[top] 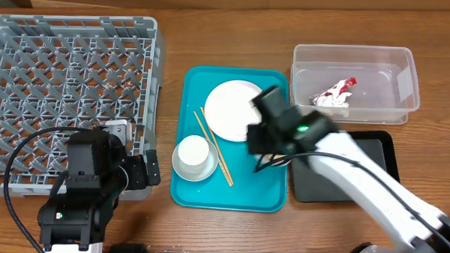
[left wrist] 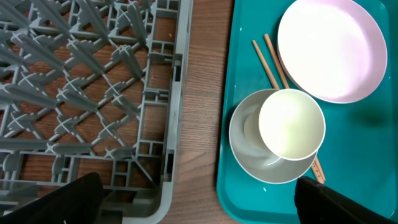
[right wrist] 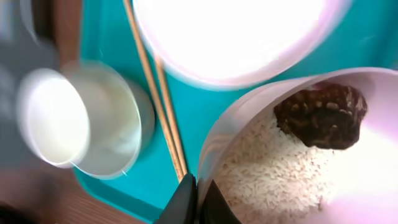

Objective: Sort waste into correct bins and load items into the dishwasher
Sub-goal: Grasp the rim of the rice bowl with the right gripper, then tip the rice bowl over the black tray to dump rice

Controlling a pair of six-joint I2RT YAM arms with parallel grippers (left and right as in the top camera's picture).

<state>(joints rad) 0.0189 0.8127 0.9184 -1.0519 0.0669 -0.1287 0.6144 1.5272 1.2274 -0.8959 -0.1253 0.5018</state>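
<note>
My right gripper (right wrist: 198,200) is shut on the rim of the small pink-tinted bowl (right wrist: 367,193). The bowl carries loose white rice (right wrist: 273,168) and a dark brown food lump (right wrist: 323,115) above the teal tray. In the overhead view the gripper (top: 263,147) hides that bowl. The large white plate (top: 233,108), two chopsticks (top: 216,152) and a white cup (top: 192,152) inside the grey bowl (left wrist: 249,155) lie on the tray. The red-and-white wrapper (top: 335,94) lies in the clear tub (top: 355,50). My left gripper (left wrist: 199,205) is open and empty between the grey dish rack (top: 69,68) and the tray.
The teal tray (top: 237,194) sits mid-table. The shallow black tray (top: 380,145) lies right of it, partly under my right arm. The dish rack fills the left side and shows nothing in it. A strip of bare wood (left wrist: 202,112) separates rack and teal tray.
</note>
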